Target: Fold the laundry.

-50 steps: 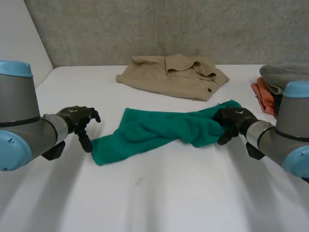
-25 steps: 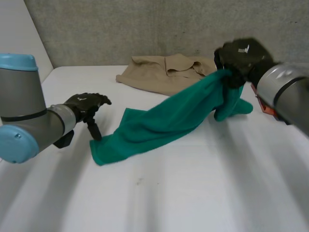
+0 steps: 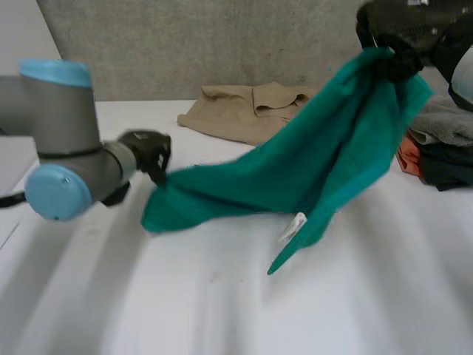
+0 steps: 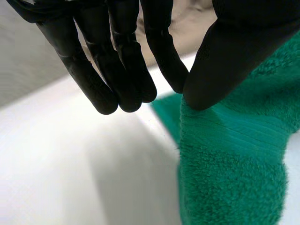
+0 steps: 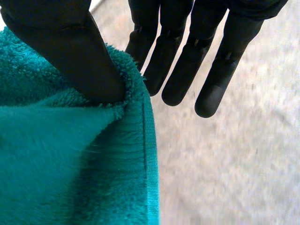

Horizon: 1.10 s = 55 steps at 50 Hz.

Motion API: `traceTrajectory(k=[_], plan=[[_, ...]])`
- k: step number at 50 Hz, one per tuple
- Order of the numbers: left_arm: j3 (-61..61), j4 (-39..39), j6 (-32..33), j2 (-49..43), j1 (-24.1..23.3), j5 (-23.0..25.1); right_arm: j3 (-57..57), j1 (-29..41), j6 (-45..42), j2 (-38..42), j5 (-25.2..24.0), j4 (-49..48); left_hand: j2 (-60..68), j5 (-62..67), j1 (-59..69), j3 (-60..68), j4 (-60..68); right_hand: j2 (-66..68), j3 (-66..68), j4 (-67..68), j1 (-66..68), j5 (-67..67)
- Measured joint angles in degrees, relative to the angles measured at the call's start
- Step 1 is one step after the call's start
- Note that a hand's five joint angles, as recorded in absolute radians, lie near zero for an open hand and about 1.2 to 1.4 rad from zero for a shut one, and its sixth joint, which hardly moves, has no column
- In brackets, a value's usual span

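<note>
Green towel (image 3: 295, 170) pinched under thumb of right hand (image 3: 399, 33) at 1 o'clock, left hand (image 3: 148, 148) closing on towel's other end at 9; may slip from such thin hold.

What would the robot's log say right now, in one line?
right hand: pinches green towel, held high | left hand: closing on towel's low end

Head camera behind, downward over table (image 3: 222, 310); wrist cameras close-up; green towel (image 3: 318, 163) in all three.
</note>
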Motion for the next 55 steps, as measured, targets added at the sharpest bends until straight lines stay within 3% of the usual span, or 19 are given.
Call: traceTrajectory(k=[9,17,24,31,39,43,44,46,55], plan=[[14.0,0.6,0.2,0.6,3.2,3.5,-2.6,-0.6,1.3,6.7,2.6,-3.9,0.0,0.0,0.0,0.0,0.1,0.0,0.0,0.1,0.0,0.0],[15.8,6.5,-2.9,7.0,4.1,-4.0,-2.3,0.7,7.2,7.4,6.2,-21.1,0.1,0.0,0.0,0.0,0.1,0.0,0.3,0.1,0.0,0.0],[0.3,16.9,-4.3,17.4,4.5,-7.1,4.0,-1.2,10.5,6.9,3.5,-30.4,0.2,0.0,0.0,0.2,0.1,0.0,0.3,0.1,0.0,0.0],[-21.8,19.1,0.5,22.4,4.8,-3.2,13.1,-3.2,7.6,8.4,-1.5,-24.8,0.2,0.0,0.0,0.2,0.1,0.0,0.3,0.1,0.0,0.0],[-37.1,17.7,7.0,20.7,5.3,-0.9,23.2,-3.6,-2.2,13.5,-2.2,-19.8,0.1,0.0,-0.1,0.1,0.0,0.0,0.3,0.1,0.0,0.0],[-38.9,15.6,9.1,19.5,5.3,-0.4,25.8,-3.4,-6.0,16.2,-0.7,-19.4,-8.8,-6.6,-8.1,-8.3,-9.0,0.0,0.3,0.1,0.0,0.0],[-38.9,14.1,9.7,19.2,5.4,0.0,26.7,-3.2,-7.2,17.2,0.1,-19.3,-25.1,-22.8,-26.5,-24.4,-25.4,0.0,0.3,0.1,0.0,0.0],[-38.3,12.3,10.1,19.2,5.5,0.7,27.4,-3.1,-7.9,18.0,1.1,-19.4,-32.6,-30.2,-32.8,-31.6,-32.7,0.0,0.3,0.1,0.0,0.0],[-30.3,6.7,9.2,21.3,6.6,4.3,30.5,-2.7,-7.5,17.2,3.0,-21.9,-42.3,-40.7,-40.6,-41.7,-43.1,0.0,0.3,0.1,0.0,0.0]])
